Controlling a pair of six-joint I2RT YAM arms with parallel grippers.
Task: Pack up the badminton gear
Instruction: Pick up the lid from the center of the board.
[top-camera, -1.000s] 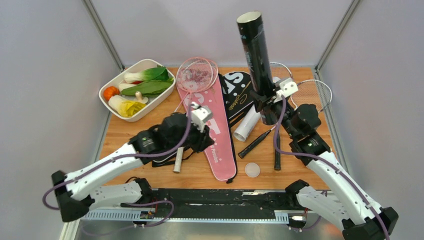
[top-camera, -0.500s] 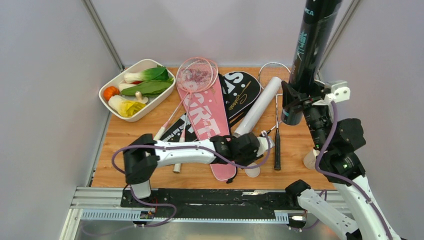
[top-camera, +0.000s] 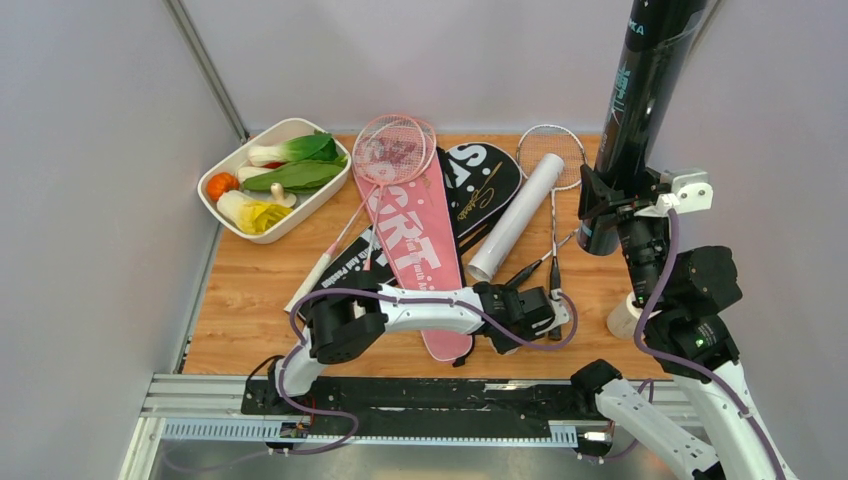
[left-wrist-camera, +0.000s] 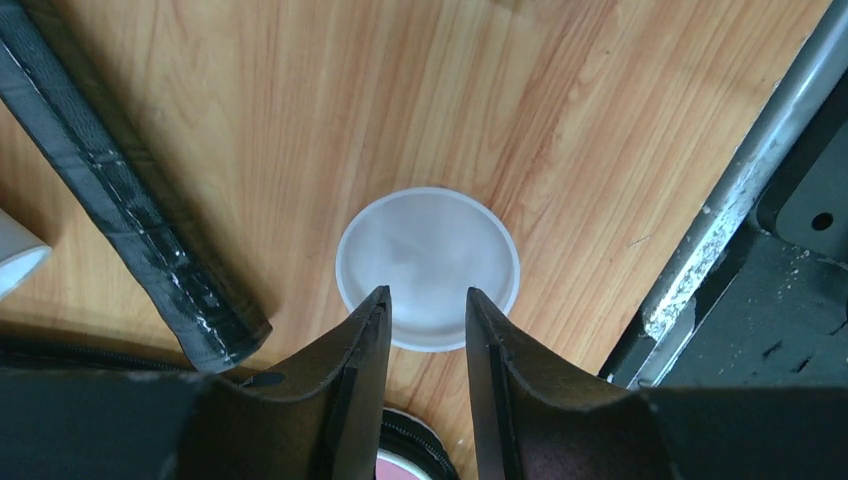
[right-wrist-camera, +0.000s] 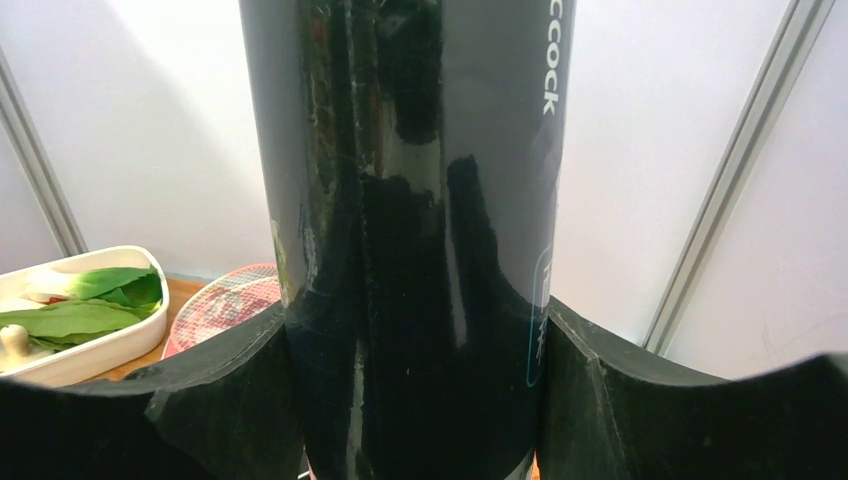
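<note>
The black tube (top-camera: 640, 110) stood nearly upright above the right side of the table (top-camera: 250, 290), clamped near its lower end by my right gripper (top-camera: 608, 205). The round clear lid (left-wrist-camera: 430, 245) lay flat on the wood beside a black racket handle (left-wrist-camera: 130, 220). My left gripper (left-wrist-camera: 425, 300) hung over the lid, jaws partly apart, holding nothing. The white tube (top-camera: 515, 215) lay against the black cover (top-camera: 480, 180).

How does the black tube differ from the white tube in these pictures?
The black tube stands nearly upright in the air, clamped by the right pincer; the white tube lies flat on the table, touched by no pincer. The black tube is glossy with printed lettering; the white tube looks plain. Both are long, slim cylinders.
</note>
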